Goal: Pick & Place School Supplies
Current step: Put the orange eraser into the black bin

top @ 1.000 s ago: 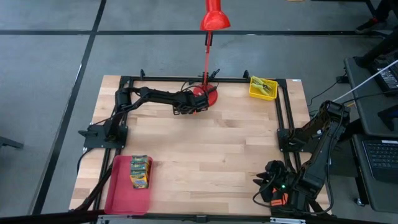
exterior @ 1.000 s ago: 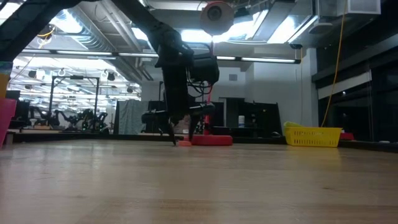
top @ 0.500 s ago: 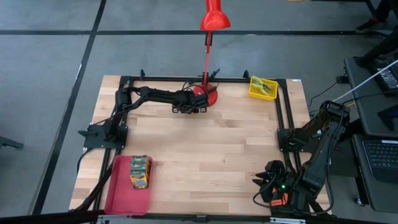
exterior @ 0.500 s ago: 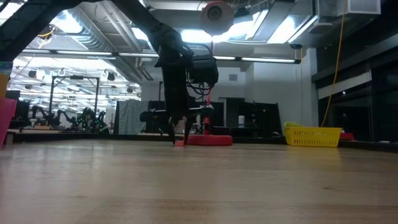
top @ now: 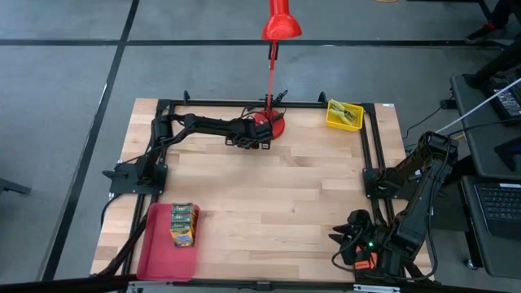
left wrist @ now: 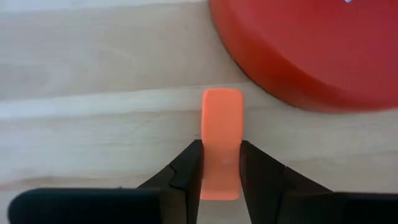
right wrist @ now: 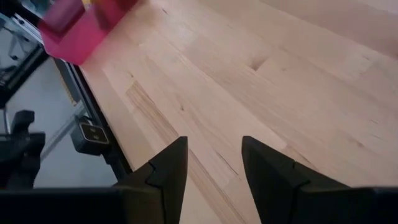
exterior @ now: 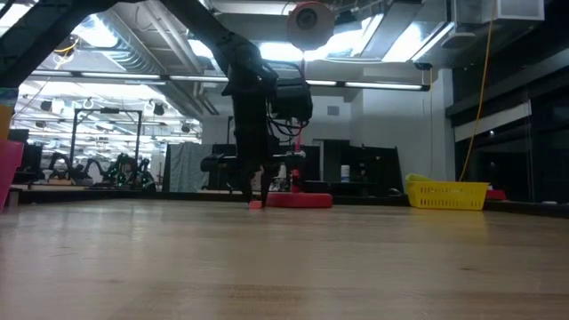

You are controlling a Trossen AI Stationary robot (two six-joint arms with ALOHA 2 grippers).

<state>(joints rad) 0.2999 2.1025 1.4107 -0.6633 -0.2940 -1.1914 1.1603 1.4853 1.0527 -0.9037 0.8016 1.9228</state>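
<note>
My left gripper [left wrist: 221, 148] stands at the table's far side, next to the red lamp base [top: 274, 124], and is shut on a small orange piece [left wrist: 222, 115]. The low view shows that piece [exterior: 256, 204] on the wood under the fingers. Several yellow-and-green crayon boxes [top: 184, 224] lie flat on the red tray [top: 155, 252] at the near left corner. A yellow basket [top: 344, 115] at the far right corner holds yellow-green tools. My right gripper [right wrist: 214, 163] waits open over the near right corner. My left gripper pinches the orange piece between its two fingers, which press on its two long sides [left wrist: 205, 168] at one end. The fingers [exterior: 249, 182] come from above and point down, lying along the piece. The piece rests flat on the table.
The tall red lamp [top: 281, 24] rises from its round base right beside my left gripper. A black frame [top: 370, 146] runs along the table's edges. Bare wood [top: 269, 203] fills the middle of the table between the tray, the basket and the arms.
My left gripper has come down a little, and its fingers have drawn together from a wide spread until they meet the orange piece. The piece has stayed on the table.
</note>
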